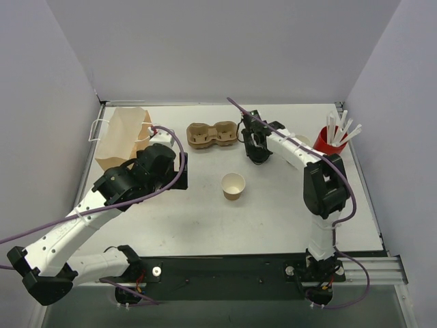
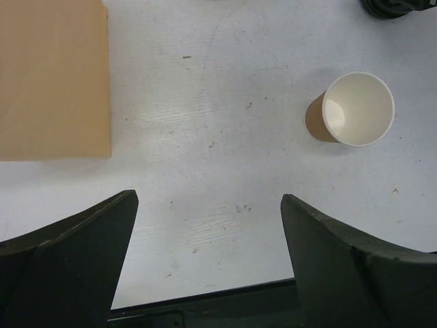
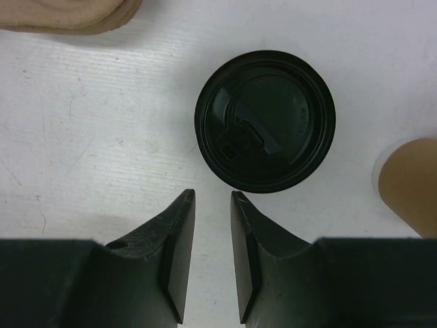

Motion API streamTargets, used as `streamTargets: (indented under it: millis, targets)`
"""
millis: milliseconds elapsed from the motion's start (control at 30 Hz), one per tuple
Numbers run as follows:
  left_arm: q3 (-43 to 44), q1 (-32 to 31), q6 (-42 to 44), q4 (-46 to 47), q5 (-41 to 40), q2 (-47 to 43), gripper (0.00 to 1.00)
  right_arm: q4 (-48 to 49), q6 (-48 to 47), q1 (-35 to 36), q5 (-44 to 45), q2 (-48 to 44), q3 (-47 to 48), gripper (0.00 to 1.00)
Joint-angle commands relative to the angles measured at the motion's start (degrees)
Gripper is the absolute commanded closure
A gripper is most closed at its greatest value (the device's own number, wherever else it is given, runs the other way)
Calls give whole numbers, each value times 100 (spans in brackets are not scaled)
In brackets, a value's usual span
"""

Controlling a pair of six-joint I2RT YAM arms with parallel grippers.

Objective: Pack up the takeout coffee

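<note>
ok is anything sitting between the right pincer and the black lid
Nothing visible. The black lid lies flat on the table just ahead of the right pincer, whose jaws stand narrowly apart and empty. The pulp carrier and a tan cup sit off to the sides.

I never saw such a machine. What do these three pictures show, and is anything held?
Two robot arms stand at a white table's near edge. One picture looks down from above; the others come from wrist cameras. On the table: a brown paper bag, a cardboard cup carrier, an open brown paper cup and a red cup of white sticks. The left gripper is wide open. The right gripper, jaws nearly together, hovers by a round black plastic lid. Nothing is held.
</note>
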Motion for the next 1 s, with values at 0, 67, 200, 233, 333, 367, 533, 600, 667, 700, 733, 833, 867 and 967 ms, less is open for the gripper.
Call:
streamTargets:
  millis: [0, 67, 200, 233, 333, 367, 533, 600, 667, 700, 733, 833, 867, 967]
  targets:
    - [279, 56, 46, 85, 58, -21, 3, 71, -285, -2, -140, 246, 448, 77]
    - [279, 65, 46, 77, 58, -21, 3, 71, -338, -20, -219, 360, 502, 77]
    - [297, 91, 37, 77, 84, 14, 3, -17, -382, -72, -281, 563, 677, 79]
    - [288, 91, 37, 77, 84, 23, 3, -34, -391, -90, -289, 589, 730, 80]
    - [306, 100, 37, 77, 93, 40, 3, -61, -400, -125, -307, 695, 774, 82]
    - [306, 108, 37, 77, 102, 58, 3, -78, -408, -143, -316, 721, 783, 82]
    - [332, 126, 46, 94, 119, 111, 3, -131, -443, -204, -351, 809, 827, 83]
    - [332, 126, 46, 103, 128, 128, 3, -140, -452, -204, -342, 827, 818, 83]
    - [341, 135, 46, 112, 137, 146, 3, -149, -470, -222, -404, 844, 845, 83]
    - [332, 144, 46, 121, 137, 155, 3, -149, -470, -231, -421, 862, 845, 83]
    - [332, 135, 55, 112, 137, 155, 3, -158, -478, -231, -430, 862, 853, 83]
    - [332, 135, 46, 121, 163, 190, 3, -184, -461, -231, -483, 836, 871, 83]
    - [332, 144, 46, 129, 163, 199, 3, -184, -452, -231, -466, 836, 854, 83]
    - [332, 152, 46, 129, 172, 199, 3, -184, -452, -231, -465, 765, 836, 83]
